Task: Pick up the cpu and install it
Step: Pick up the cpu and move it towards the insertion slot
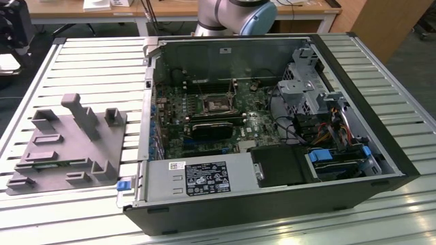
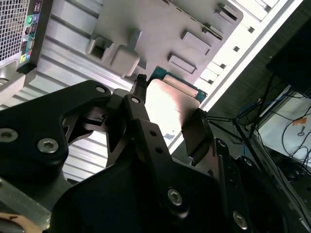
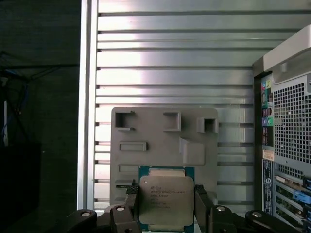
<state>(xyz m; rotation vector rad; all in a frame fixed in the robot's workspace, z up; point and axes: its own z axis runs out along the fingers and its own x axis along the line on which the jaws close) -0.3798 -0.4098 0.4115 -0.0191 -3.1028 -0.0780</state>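
cpu [image 3: 166, 198] first: where is it?

– Between the two black fingers [image 3: 132, 201] of the claw [image 3: 166, 190]. Its silver top faces the first wrist view, with a thin green rim showing round it. The claw is closed on the cpu, one finger against each of two opposite edges.

– And from the other camera?

– In the second wrist view the cpu [image 2: 167, 104] shows at a slant, its shiny face catching the light. It hangs in the air and touches nothing but the fingers.

– What lies under it?

– The grey block [image 3: 160, 131] with its upright posts, flat on the slatted desk [image 3: 170, 58] and well below the cpu. In the exterior view that grey block [image 1: 65, 148] lies close to the desk's edge at the exterior view's left, towards the near corner.

– And the computer?

– The computer case [image 1: 272, 204] lies on its side in the middle of the desk, open on top, just beside the grey block. Inside, the green motherboard [image 1: 178, 109] carries the dark square socket [image 1: 216, 105]. Whether the socket's frame is raised I cannot tell. The arm [image 1: 235, 15] stands at the desk's far edge, behind the case.
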